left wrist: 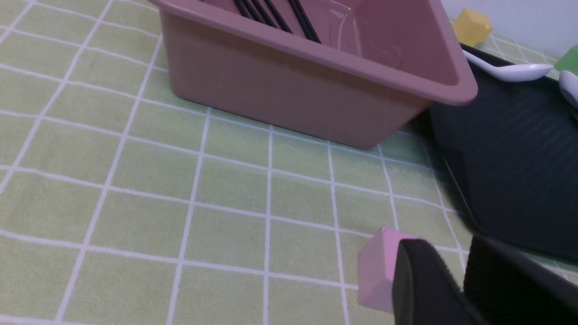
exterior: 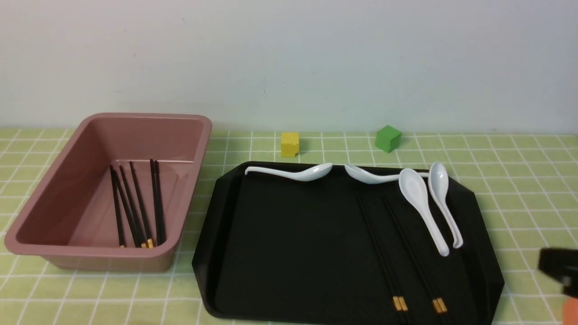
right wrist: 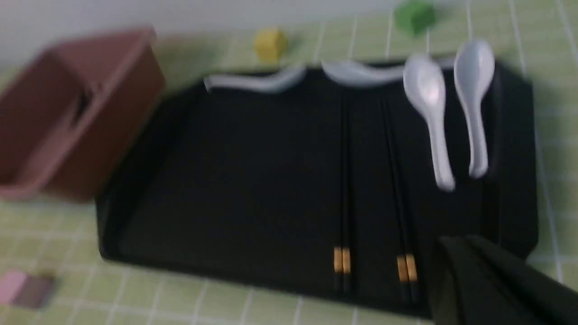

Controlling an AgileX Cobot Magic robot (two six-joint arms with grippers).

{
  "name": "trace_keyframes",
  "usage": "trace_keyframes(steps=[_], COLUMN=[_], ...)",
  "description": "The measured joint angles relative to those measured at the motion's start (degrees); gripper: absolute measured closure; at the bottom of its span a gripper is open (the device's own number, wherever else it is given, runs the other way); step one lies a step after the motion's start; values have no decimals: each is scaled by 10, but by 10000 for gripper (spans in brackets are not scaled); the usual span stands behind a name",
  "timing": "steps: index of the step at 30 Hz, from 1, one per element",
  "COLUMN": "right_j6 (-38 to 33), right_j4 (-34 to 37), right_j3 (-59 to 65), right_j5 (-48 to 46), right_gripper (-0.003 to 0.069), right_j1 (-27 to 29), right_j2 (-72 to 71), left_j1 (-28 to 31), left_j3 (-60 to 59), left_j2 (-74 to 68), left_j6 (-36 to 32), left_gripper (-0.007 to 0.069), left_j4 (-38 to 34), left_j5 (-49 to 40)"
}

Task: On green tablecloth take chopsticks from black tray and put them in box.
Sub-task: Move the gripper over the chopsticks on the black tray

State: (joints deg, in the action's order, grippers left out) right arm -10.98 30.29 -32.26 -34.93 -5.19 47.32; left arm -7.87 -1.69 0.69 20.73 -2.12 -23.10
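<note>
Gold-banded black chopsticks [exterior: 380,253], two pairs, on glossy black plastic tray [exterior: 271,243].
We hold our right gripper [exterior: 557,268] near their banded ends, presumably for pickup; it is shut.

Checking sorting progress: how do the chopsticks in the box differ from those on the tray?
Boxed chopsticks lie loosely fanned; tray chopsticks lie as two neat pairs. Boxed ones stand out against the pink box; tray ones nearly vanish against the black tray. Both are black, gold bands at the near ends.
</note>
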Motion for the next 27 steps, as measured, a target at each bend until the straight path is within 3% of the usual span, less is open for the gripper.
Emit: trace_keyframes(steps=[5, 11, 14, 16, 21, 25, 26, 27], right_j6=[-59, -112, -73, 1, 114, 167, 183, 183], right_j4=[8, 21, -23, -88, -171, -218, -235, -237], right_j3=[-89, -237, -316, -377, -467, -518, -530, -530], right_j5=[-86, -177, -200, -205, -218, -229, -234, -234], right_gripper=[664, 654, 650, 644, 619, 554, 495, 487], right_j1=[-17, -100, -144, -175, -206, -212, -212, -212], right_j2=[249, 453, 524, 568, 633, 687, 706, 707], left_j1=[0, 0, 0, 0, 0, 0, 0, 0], left_j3=[0, 0, 0, 0, 0, 0, 0, 0], left_j2=[0, 0, 0, 0, 0, 0, 0, 0], left_j6=[0, 0, 0, 0, 0, 0, 0, 0], left_gripper=[448, 440, 438, 433, 427, 424, 422, 421], left_j4=[0, 0, 0, 0, 0, 0, 0, 0], left_j5=[0, 0, 0, 0, 0, 0, 0, 0])
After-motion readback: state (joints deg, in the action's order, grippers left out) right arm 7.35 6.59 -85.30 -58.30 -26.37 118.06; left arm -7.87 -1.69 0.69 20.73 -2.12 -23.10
